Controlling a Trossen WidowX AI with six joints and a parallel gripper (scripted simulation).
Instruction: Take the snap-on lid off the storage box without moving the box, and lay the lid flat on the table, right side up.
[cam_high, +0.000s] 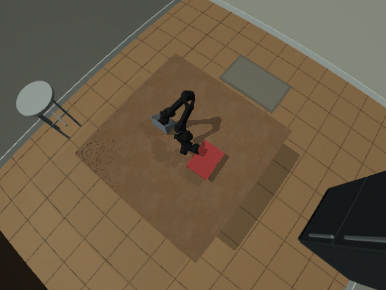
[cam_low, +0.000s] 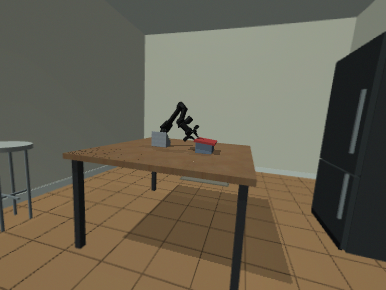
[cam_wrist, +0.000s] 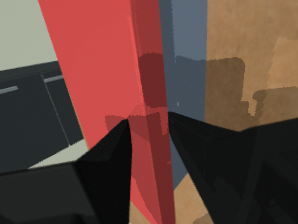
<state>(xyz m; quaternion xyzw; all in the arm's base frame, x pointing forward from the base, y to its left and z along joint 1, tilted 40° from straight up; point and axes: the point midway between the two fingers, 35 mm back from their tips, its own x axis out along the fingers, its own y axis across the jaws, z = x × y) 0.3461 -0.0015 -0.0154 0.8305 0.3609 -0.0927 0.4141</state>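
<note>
Clamped on the edge of the red snap-on lid (cam_wrist: 150, 95), the black gripper (cam_wrist: 149, 122) has one finger (cam_wrist: 112, 145) on the lid's top face and the other on its rim side. Just right of the lid shows the blue-grey storage box (cam_wrist: 187, 50), then the brown wooden table (cam_wrist: 250, 35). From the exterior view, lid and box sit near the table's middle, right of the arm's grey base block (cam_low: 160, 139).

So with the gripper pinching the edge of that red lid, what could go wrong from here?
1. The gripper grips only the rim of the red lid, at one side. Lifting from there could tilt the lid or let it slip from the fingers.
2. The lid seems to sit on the blue-grey box. If its snaps hold, pulling up may drag or tip the box, which must stay put.
</note>
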